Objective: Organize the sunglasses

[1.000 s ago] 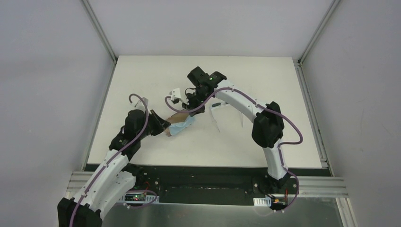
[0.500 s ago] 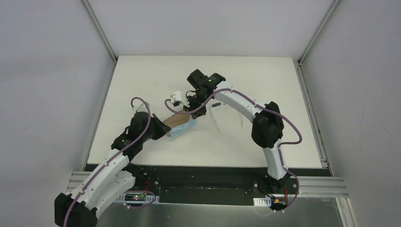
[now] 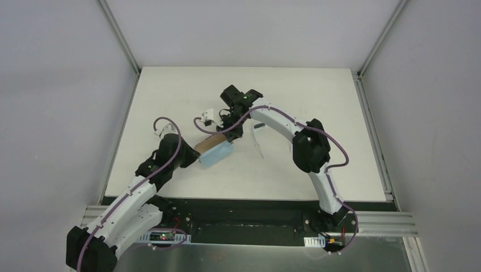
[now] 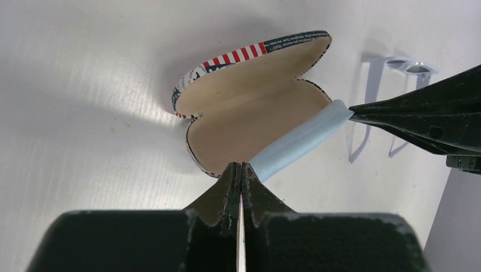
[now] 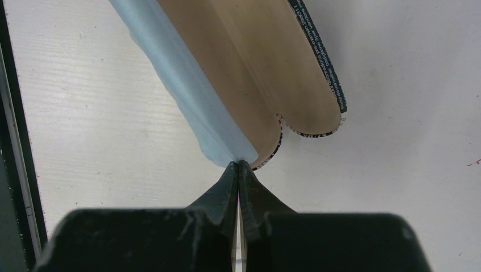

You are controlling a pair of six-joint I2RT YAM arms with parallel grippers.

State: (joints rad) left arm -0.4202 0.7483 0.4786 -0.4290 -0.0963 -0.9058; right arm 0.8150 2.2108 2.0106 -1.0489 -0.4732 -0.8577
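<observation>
Both closed on blue cloth (image 4: 300,139) ends, left hand (image 4: 240,165) and right hand (image 5: 238,164) seemingly lining open case (image 4: 255,107); next: release, fetch sunglasses (image 4: 417,69) beside right hand.

The table (image 4: 85,85) is a white matt board with a faint streaky grain. The open case (image 4: 255,107) has a smooth, matt tan lining, and its printed outside carries a slight sheen. The cloth (image 4: 300,139) is pale blue, soft and matt. The sunglasses (image 4: 417,69) look like thin glossy white plastic with dark lenses. The left gripper (image 4: 239,170) and the right gripper (image 5: 239,167) are black matt plastic, grainy along the finger edges.
</observation>
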